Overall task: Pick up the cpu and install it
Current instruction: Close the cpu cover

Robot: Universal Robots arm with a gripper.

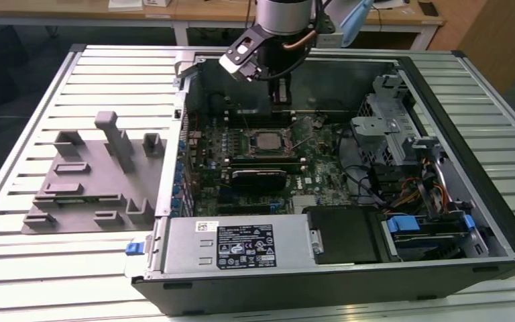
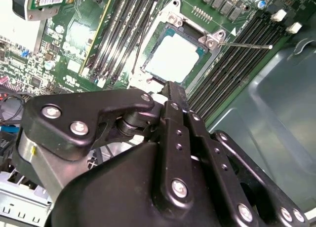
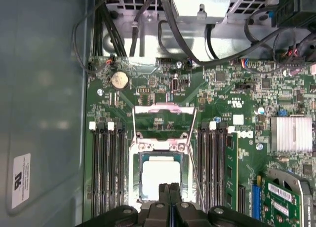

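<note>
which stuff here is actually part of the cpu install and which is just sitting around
Part of the job: cpu, lying in the open socket; gripper, shut and empty, close by it.
Just there: grey fixture block, power supply, coin battery, silver heatsink.

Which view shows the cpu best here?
The second wrist view: the cpu lies large and almost whole in its socket. In the first wrist view the fingers cover one edge; the exterior view shows it small.
</note>
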